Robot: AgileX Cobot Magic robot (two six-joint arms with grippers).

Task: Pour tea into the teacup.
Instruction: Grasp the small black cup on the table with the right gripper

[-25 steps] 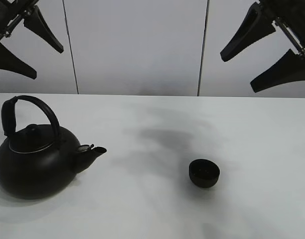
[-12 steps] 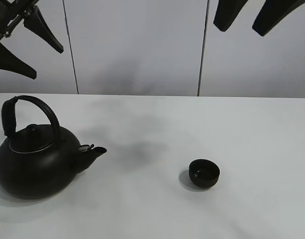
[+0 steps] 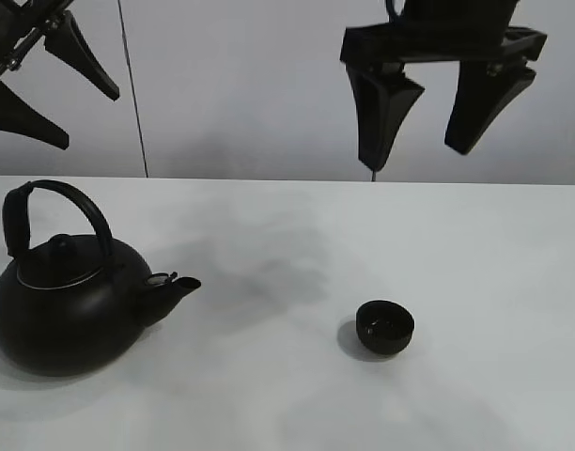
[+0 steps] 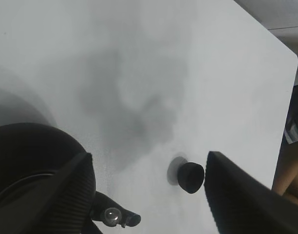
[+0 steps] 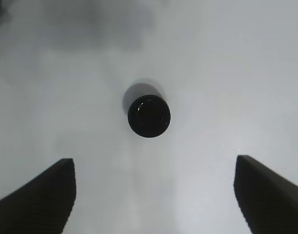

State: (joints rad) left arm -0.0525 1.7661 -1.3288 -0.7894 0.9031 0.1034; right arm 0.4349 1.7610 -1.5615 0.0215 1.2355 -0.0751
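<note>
The right hand (image 3: 417,156) is hanging high over the worktop (image 3: 513,282) with its jaws spread wide and nothing between them, looking almost straight down on the teacup (image 3: 385,325), which is sitting upright and alone on the robot's right side. The left hand (image 3: 88,118) is hovering partly open and empty above the kettle (image 3: 67,305), which is standing well apart from the cup with its spout (image 3: 175,285) pointing toward it. The kettle is looking rigid and heavy, more so if full, so I am judging the arched handle (image 3: 71,202) near its top as the place to grip. The cup is looking light and easily nudged, so it probably needs steadying by its wall.
</note>
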